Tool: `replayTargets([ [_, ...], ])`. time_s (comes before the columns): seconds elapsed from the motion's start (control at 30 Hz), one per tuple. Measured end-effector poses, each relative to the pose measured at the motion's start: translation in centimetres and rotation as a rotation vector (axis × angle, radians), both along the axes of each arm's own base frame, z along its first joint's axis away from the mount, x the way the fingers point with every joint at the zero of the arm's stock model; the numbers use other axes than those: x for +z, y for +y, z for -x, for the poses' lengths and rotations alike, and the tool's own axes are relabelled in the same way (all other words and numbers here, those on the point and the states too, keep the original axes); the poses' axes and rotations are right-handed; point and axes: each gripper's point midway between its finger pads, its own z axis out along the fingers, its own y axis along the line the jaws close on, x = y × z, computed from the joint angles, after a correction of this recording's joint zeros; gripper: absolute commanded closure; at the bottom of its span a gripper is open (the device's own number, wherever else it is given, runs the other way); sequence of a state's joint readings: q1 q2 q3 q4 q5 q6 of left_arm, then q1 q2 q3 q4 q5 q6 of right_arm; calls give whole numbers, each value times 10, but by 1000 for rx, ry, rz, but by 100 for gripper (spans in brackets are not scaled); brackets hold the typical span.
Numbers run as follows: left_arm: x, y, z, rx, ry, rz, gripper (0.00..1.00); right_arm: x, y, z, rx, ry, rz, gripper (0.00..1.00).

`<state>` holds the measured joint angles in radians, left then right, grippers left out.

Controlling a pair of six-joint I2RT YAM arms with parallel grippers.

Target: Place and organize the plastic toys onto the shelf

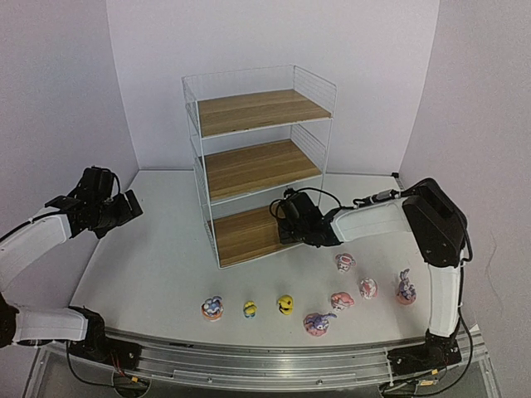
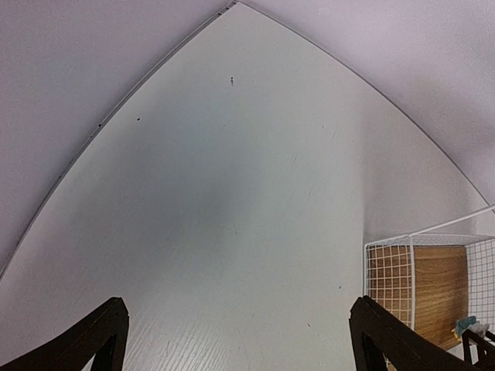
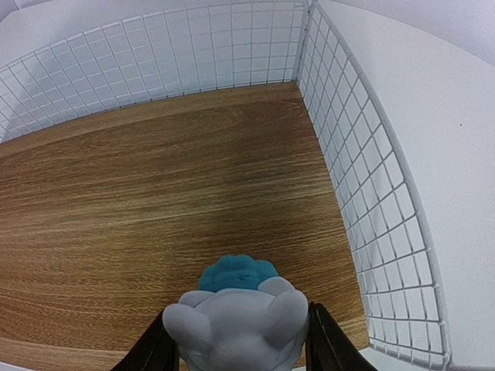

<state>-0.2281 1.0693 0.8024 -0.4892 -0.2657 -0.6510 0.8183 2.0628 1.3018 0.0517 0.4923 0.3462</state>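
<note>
Small grey-white plastic figurine with a teal base [image 3: 236, 313] is grasped by the right end effector [image 3: 236, 344]. The dark fingers [image 3: 329, 346] are clenched on its two sides. The figurine is held over the near right part of the lowest light-brown wooden board [image 3: 155, 201] of the tall white wire-frame shelf [image 1: 259, 157]. It is near the right mesh wall [image 3: 371, 201]. Contact with the board cannot be told.

Right arm [image 1: 373, 220] is stretched leftward and low. Its elbow is up at the right and its wrist is at the shelf's open front.

Left end effector [image 2: 238, 328] is released, jaws spread wide over the white surface [image 2: 232, 193]. Left arm [image 1: 37, 236] is raised at the left, well apart from the shelf, with the wrist turned toward it.

Eight other small plastic toys [image 1: 285, 304] are spread on the surface nearer than the shelf. Three are set in a row at centre and five are grouped to the right. One purple long-eared bunny on a pink base [image 1: 405, 288] is rightmost.
</note>
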Motion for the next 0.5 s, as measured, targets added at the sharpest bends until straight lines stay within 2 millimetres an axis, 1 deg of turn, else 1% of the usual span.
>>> replayTargets([
  [0.2, -1, 0, 0, 0, 2, -1, 0, 0, -2, -2, 6, 0, 7, 59],
  [0.33, -1, 0, 0, 0, 3, -1, 0, -1, -2, -2, 12, 2, 8, 54],
  [0.5, -1, 0, 0, 0, 3, -1, 0, -1, -2, -2, 14, 4, 7, 49],
])
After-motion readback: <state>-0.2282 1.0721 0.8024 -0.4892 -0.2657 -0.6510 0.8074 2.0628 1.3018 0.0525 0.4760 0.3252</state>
